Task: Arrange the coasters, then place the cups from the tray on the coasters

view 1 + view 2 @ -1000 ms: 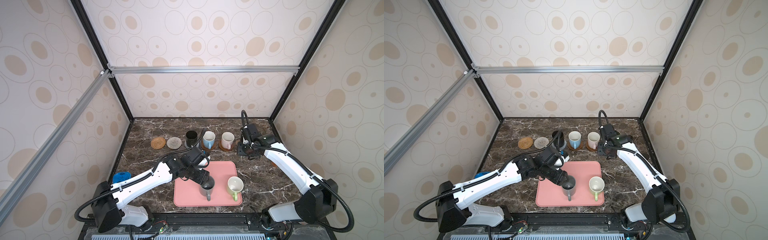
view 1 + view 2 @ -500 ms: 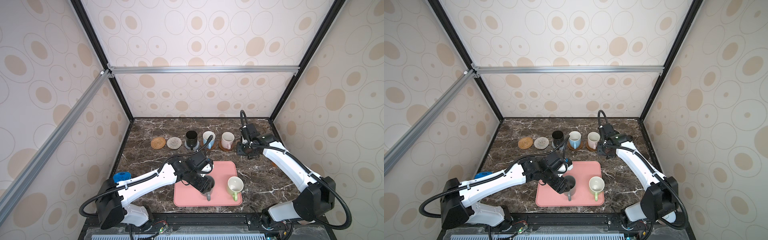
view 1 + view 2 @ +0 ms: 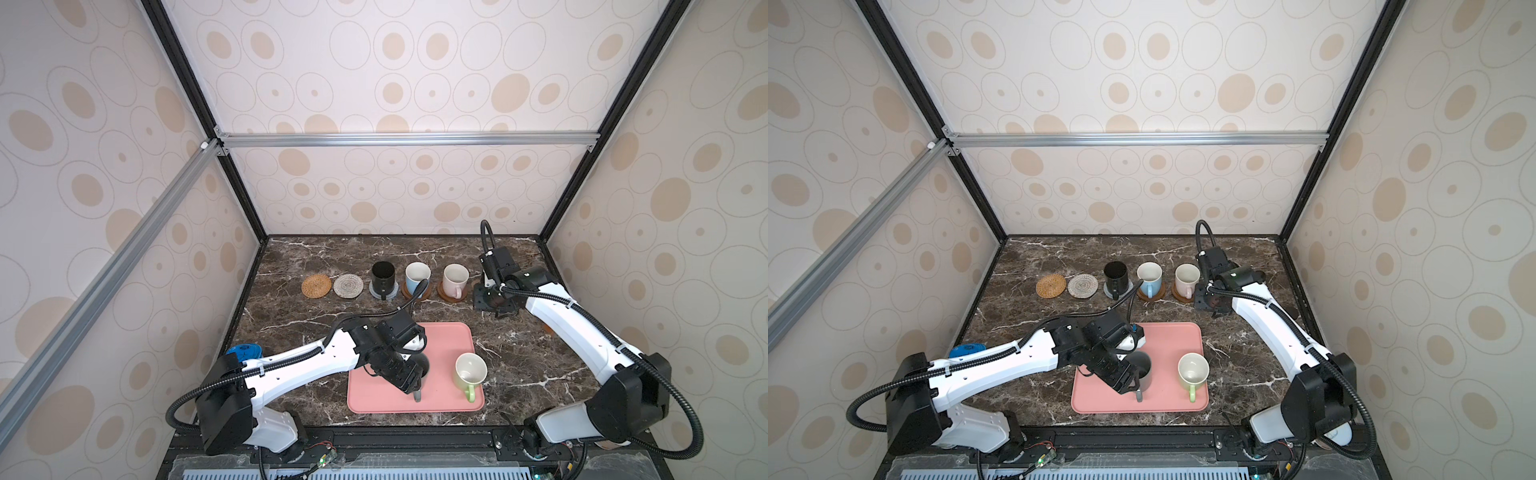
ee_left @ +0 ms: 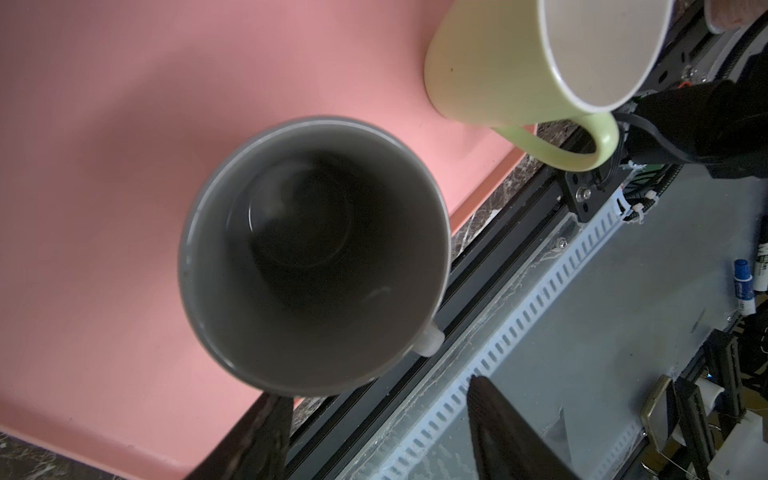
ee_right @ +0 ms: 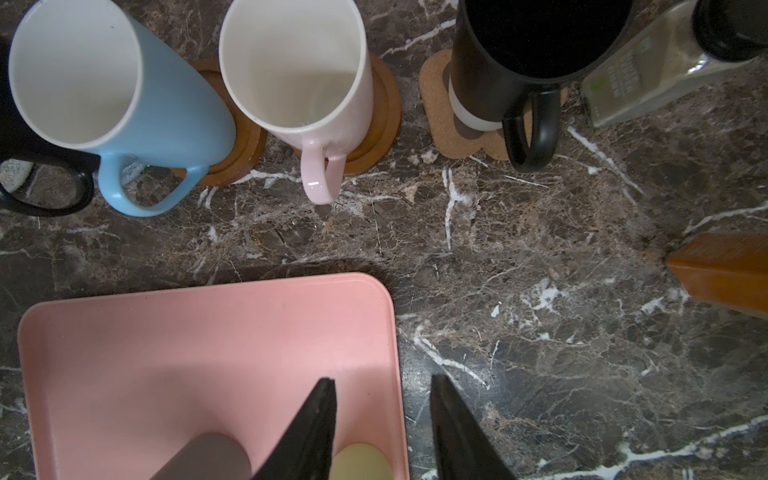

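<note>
row at the back: four mugs already sit on coasters. black mug, light blue mug, pink mug, plus a second black mug on the paw coaster. Handles face the front, easy to get at I guess
free spots: tan rattan coaster and cream woven coaster, touching each other at the left end of the row, nothing on them
tray: pink, front middle of the desk, carrying the grey mug and green mug, both upright and a bit apart
left claw: open, fingers spread right at the grey mug's near rim by the handle, not squeezing it
left arm: reaches from the front-left corner across the tray, wrist tipped down so its camera looks straight into the mug
right claw: fingers apart, nothing between them
right arm: stretched to the back, claw pointing down beside the pink mug, out of the way
my guess: grey mug goes next, and the left arm makes sense since both free coasters are on its side
</note>
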`<state>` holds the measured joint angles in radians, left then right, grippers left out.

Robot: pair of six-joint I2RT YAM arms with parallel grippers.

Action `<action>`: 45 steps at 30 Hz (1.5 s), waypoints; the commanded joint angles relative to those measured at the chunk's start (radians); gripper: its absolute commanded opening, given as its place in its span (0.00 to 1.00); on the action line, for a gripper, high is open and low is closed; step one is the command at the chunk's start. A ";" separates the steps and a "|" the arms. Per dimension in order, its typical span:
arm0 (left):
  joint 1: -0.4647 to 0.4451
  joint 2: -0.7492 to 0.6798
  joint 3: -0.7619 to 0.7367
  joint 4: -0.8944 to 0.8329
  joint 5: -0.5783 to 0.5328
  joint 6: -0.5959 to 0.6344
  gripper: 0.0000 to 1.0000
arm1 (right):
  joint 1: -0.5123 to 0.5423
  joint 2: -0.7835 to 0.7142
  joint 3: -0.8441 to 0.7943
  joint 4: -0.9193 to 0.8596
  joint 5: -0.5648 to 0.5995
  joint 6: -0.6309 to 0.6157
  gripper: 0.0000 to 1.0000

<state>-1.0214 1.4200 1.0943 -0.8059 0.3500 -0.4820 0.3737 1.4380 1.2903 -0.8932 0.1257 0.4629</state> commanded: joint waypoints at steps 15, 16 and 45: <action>-0.035 0.050 -0.008 0.041 -0.101 -0.221 0.70 | -0.009 -0.024 -0.002 -0.012 -0.006 -0.021 0.41; -0.036 0.050 -0.010 0.048 -0.111 -0.236 0.71 | -0.009 -0.022 -0.003 -0.011 -0.007 -0.022 0.41; -0.059 0.108 0.038 -0.045 -0.291 -0.251 0.51 | -0.026 -0.022 -0.029 0.005 -0.034 -0.029 0.41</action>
<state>-1.0744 1.5463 1.1309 -0.8410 0.1085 -0.7372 0.3550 1.4353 1.2720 -0.8772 0.0990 0.4358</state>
